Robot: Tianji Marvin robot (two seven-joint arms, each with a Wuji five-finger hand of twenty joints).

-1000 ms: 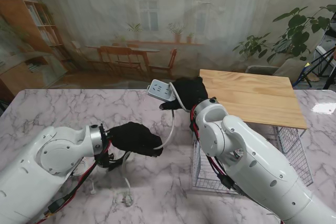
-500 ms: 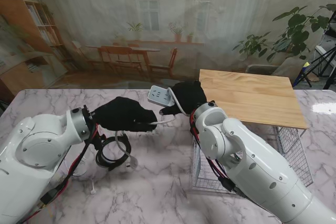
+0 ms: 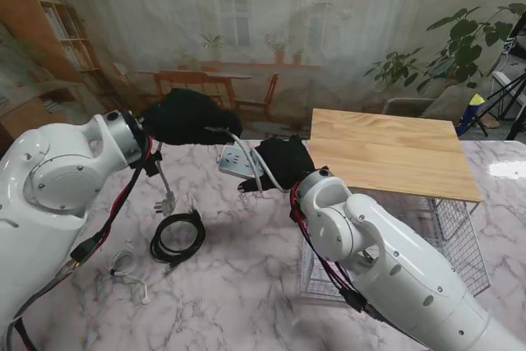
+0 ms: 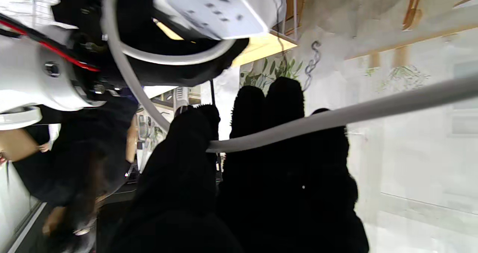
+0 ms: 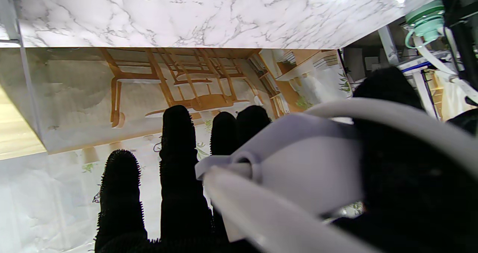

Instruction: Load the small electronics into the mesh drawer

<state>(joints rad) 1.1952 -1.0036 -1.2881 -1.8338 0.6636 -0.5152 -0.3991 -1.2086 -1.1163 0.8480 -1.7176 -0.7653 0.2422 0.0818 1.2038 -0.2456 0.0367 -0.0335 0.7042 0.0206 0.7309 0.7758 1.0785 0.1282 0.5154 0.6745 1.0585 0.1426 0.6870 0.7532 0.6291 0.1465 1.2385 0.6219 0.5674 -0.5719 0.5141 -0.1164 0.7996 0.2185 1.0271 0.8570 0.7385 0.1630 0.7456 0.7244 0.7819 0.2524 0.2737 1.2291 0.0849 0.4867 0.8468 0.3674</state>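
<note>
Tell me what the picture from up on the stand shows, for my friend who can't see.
Two robot arms hold a white power strip up over a marble table: the right hand grips the strip and the left hand lifts its cord. A black cable coil lies on the table, and a wire drawer sits on the right.

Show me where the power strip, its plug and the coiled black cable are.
power strip (image 3: 233,159): stand view, its white socket face.
plug (image 3: 167,202): stand view, the dangling plug body.
coiled black cable (image 3: 177,237): stand view, the coil's nearer loop.
</note>
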